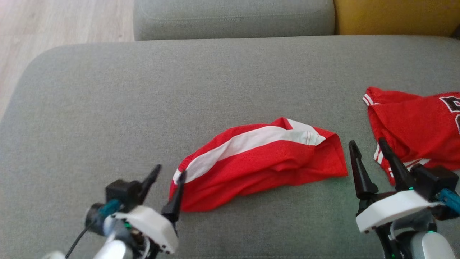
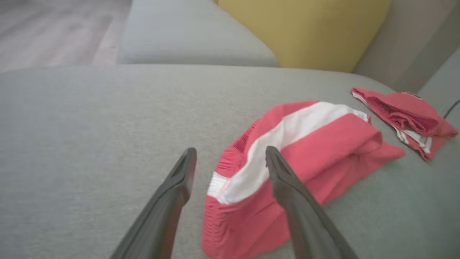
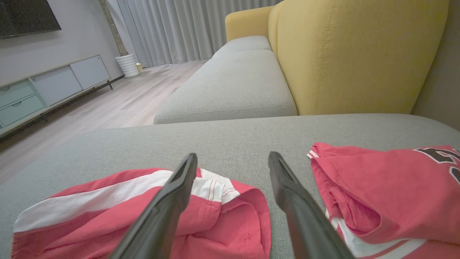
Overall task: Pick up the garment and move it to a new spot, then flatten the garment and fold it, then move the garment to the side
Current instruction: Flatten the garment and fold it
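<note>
The garment (image 1: 262, 162), red with a broad white stripe, lies crumpled in the middle of the grey cushion (image 1: 143, 90). My left gripper (image 1: 169, 171) is open at its left end, the right fingertip just over the waistband edge. In the left wrist view the garment (image 2: 323, 144) lies ahead and to the right of the open left gripper (image 2: 230, 150). My right gripper (image 1: 367, 142) is open, just off the garment's right end. In the right wrist view the right gripper (image 3: 233, 155) hangs over the gap between the garment (image 3: 222, 223) and a red jersey (image 3: 388, 180). Nothing is held.
The red jersey (image 1: 413, 122) with dark lettering lies at the cushion's right edge, close to my right gripper. A second grey seat cushion (image 1: 233, 18) and a yellow backrest (image 1: 395, 16) lie beyond. Wooden floor (image 1: 54, 21) shows past the cushion's rounded left corner.
</note>
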